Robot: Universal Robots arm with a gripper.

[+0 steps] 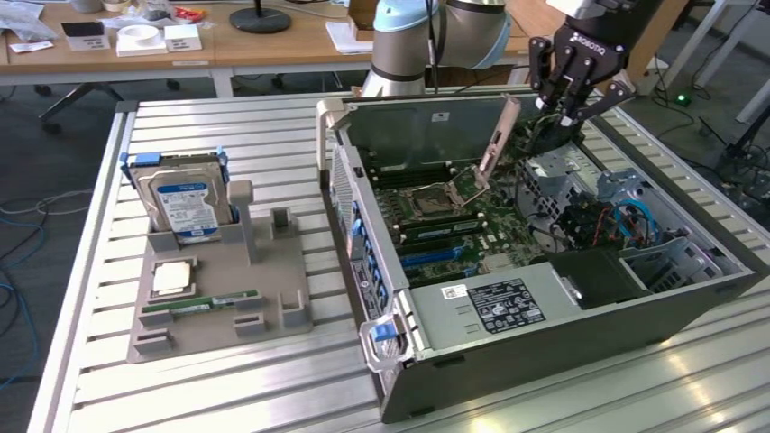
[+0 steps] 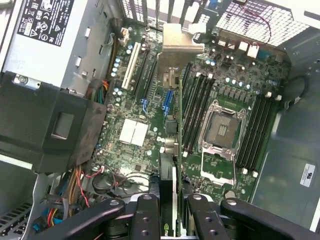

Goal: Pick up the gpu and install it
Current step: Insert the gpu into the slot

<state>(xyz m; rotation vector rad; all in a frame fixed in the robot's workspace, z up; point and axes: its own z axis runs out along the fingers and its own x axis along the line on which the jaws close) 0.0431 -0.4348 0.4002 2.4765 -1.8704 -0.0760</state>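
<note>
Gripper [image 2: 172, 212] clamped narrow on the gpu [image 2: 171, 85], which hangs edge-on over the motherboard [image 2: 132, 135] inside the open case [image 1: 542, 347]; judged light, stiff and fragile, best gripped on bare board edges, clear of contacts.

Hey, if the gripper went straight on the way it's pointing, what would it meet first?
Probably the motherboard, at its expansion slots: the gpu clamped in the gripper would touch first. Depth is unclear.
</note>
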